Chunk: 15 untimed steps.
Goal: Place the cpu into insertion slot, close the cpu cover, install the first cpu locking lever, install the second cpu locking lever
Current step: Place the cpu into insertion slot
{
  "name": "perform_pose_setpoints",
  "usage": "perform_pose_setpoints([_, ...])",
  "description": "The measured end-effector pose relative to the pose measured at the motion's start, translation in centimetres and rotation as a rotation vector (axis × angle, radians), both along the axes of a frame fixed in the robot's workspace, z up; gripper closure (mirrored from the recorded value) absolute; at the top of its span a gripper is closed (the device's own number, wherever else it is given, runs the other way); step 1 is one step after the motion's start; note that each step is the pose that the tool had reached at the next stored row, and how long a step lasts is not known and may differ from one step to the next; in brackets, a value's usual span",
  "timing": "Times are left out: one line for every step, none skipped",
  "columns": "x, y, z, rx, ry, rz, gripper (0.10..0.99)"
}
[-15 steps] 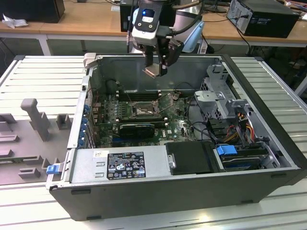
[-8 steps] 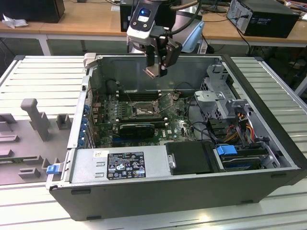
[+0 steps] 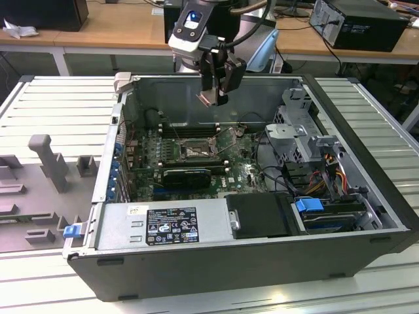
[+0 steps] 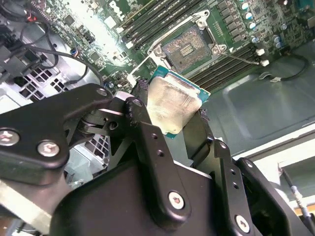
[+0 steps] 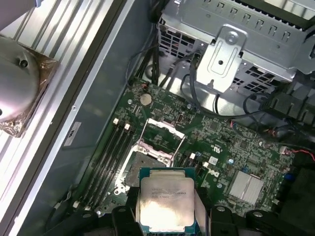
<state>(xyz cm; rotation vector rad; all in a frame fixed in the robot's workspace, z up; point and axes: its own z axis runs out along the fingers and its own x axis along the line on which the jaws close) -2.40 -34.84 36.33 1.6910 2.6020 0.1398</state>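
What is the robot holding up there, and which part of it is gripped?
The end effector holds the cpu, pinched by two opposite edges, in the air and apart from the insertion slot.

cpu [image 5: 166, 204]: metal top, pale silvery-beige with a dull sheen, faintly smeared; thin green board edge.
Pincer [image 4: 171, 104]: matt black, smooth, with bright metal screw heads.
Insertion slot [image 4: 187, 46]: dark, fine-grained floor; silvery metal rim.
Circuit board [image 5: 231, 142]: green, slightly glossy.
Drive cage [image 5: 231, 44]: bare perforated sheet metal, satin.
Computer case [image 3: 229, 261]: dark grey, matt.
Bench [image 3: 59, 104]: pale ribbed metal, matt.
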Motion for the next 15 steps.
perform_pose_setpoints([0.00,0.00,0.00,0.000,0.0000,-0.010,0.557])
perform_pose_setpoints([0.00,0.00,0.00,0.000,0.0000,-0.023,0.557])
perform_pose_setpoints([0.00,0.00,0.00,0.000,0.0000,-0.035,0.557])
perform_pose_setpoints([0.00,0.00,-0.01,0.000,0.0000,-0.047,0.557])
perform_pose_setpoints([0.00,0.00,-0.01,0.000,0.0000,-0.064,0.557])
perform_pose_setpoints([0.00,0.00,-0.01,0.000,0.0000,-0.072,0.557])
perform_pose_setpoints([0.00,0.00,-0.01,0.000,0.0000,-0.078,0.557])
perform_pose_setpoints([0.00,0.00,-0.02,0.000,0.0000,-0.086,0.557])
perform_pose_setpoints([0.00,0.00,-0.02,0.000,0.0000,-0.092,0.557])
perform_pose_setpoints([0.00,0.00,-0.02,0.000,0.0000,-0.097,0.557])
perform_pose_setpoints([0.00,0.00,-0.02,0.000,0.0000,-0.104,0.557])
perform_pose_setpoints([0.00,0.00,-0.02,0.000,0.0001,-0.109,0.557])
perform_pose_setpoints([0.00,0.00,-0.02,0.000,0.0000,-0.115,0.557])
perform_pose_setpoints([0.00,0.00,-0.02,0.000,0.0000,-0.120,0.557])
perform_pose_setpoints([0.00,0.00,-0.02,0.000,0.0000,-0.125,0.557])
